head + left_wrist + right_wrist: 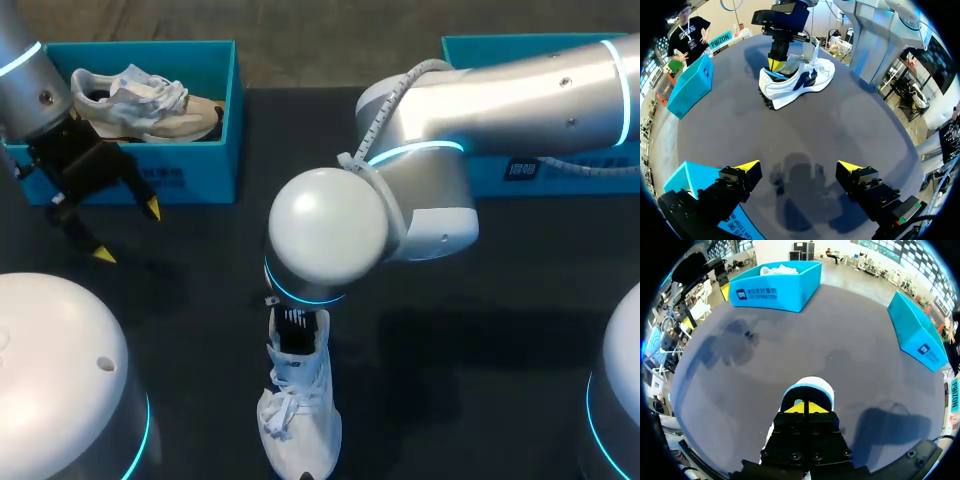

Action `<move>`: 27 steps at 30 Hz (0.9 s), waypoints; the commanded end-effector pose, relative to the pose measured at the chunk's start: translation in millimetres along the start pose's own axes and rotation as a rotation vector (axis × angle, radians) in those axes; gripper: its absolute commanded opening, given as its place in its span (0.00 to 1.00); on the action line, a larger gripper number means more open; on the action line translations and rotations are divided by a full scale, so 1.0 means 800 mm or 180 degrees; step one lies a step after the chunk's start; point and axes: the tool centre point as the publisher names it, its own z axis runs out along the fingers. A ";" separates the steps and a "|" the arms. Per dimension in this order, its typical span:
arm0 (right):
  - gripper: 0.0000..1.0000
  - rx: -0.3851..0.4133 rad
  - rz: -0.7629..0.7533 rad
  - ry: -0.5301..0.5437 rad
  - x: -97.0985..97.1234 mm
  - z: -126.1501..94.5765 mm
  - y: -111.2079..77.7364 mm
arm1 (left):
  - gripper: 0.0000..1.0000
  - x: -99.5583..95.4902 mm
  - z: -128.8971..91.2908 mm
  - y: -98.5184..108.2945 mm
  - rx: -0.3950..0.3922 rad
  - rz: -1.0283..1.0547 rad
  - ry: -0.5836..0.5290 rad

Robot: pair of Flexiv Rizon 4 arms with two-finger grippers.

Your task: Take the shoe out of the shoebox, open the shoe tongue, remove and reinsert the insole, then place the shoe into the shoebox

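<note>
Head view: R arm (520,90) reaches to centre, and its wrist covers the R gripper and the heel of the shoe (297,410). The toe lies at the near edge of view. R wrist view: R gripper (805,408) fingers narrow, tips almost together, closed in the shoe's opening; rest of shoe hidden below. Shoe sits on table (480,330), near centre, outside shoebox (232,120). Shoebox, far left, holds a second shoe (150,100). Second box (480,50) far right. L gripper (126,232) hangs just near of shoebox, fingers wide, nothing held.
</note>
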 end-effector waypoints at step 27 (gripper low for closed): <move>0.00 0.0086 0.0167 0.0028 0.005 0.077 -0.043 | 1.00 0.000 0.000 0.000 -0.0008 0.0001 0.0004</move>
